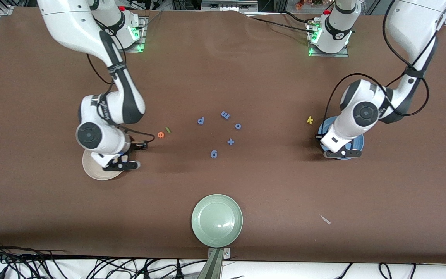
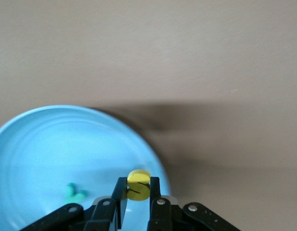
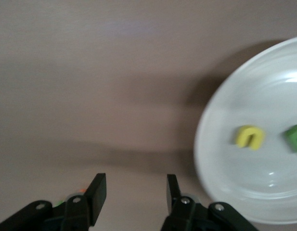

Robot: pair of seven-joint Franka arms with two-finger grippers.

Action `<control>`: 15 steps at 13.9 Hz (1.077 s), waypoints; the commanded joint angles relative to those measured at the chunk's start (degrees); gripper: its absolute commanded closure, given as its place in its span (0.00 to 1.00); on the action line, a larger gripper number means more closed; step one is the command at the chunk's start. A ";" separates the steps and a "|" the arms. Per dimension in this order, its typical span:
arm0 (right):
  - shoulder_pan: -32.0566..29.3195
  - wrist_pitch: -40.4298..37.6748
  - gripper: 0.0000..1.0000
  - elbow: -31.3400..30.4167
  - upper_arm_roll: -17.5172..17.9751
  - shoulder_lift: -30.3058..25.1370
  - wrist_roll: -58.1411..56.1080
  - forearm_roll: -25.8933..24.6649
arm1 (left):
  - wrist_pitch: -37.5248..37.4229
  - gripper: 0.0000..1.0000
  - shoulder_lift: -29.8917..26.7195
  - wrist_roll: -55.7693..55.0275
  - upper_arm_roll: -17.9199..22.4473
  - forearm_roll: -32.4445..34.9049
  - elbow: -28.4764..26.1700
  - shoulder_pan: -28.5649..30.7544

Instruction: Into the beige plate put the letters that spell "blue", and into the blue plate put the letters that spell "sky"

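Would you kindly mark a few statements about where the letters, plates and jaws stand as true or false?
1. The left gripper holds the yellow s over the blue plate. True.
2. The teal y lies on the table. False: it lies in the blue plate.
3. The yellow u lies in the beige plate. True.
4. The right gripper holds the orange e. False: its jaws are open and empty; the e lies on the table beside the green l.
5. The yellow k is in the pale green plate. False: it is on the table by the blue plate.

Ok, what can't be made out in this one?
- Front view: the blue plate inside is hidden by the left arm, the beige plate mostly by the right arm.
- Right wrist view: the green letter is cut by the edge.
- Left wrist view: the teal letter is blurred, its shape unclear.
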 commanded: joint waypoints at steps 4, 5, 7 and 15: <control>-0.01 12.85 0.37 -12.10 5.62 -4.27 9.49 0.57 | -0.53 0.53 -3.09 1.96 -0.62 1.73 -4.86 2.25; 0.34 14.71 0.37 -13.95 5.89 -4.71 10.02 0.31 | -0.61 0.41 -3.18 1.43 -0.62 1.73 -5.38 2.25; 1.83 15.08 0.37 -14.41 5.89 -5.07 11.51 0.31 | -3.76 0.26 -3.44 0.99 -0.80 1.73 -4.78 2.07; 3.07 14.99 0.37 -14.50 4.58 -4.98 12.66 -5.03 | -5.19 0.28 -4.58 -14.75 -9.41 1.11 -7.13 1.89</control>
